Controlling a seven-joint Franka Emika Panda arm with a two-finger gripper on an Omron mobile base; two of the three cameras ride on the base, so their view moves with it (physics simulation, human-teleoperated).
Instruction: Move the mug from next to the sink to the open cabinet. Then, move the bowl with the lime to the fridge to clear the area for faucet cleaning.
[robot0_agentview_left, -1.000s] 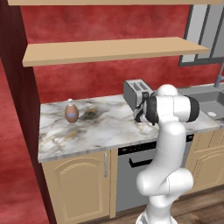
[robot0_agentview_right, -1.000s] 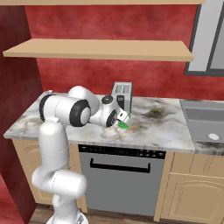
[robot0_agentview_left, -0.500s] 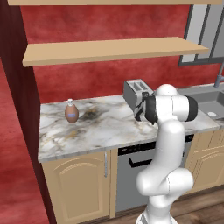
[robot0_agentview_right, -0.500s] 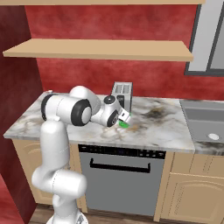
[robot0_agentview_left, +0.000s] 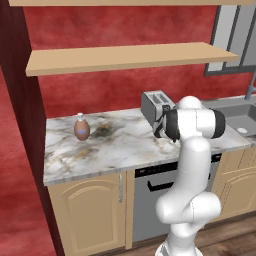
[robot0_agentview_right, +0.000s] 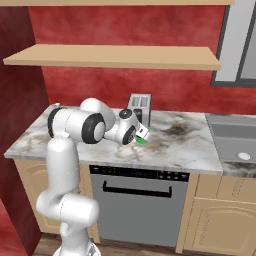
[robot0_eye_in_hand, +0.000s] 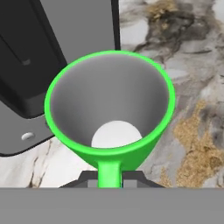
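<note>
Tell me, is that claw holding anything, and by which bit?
Yes: the claw is shut on the green mug, pinching its handle, right beside the toaster.

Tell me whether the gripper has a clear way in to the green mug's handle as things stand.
Yes, it looks so: the gripper is already at the green mug, jaws shut on its handle. The toaster stands close beside the mug but off the handle's side.
</note>
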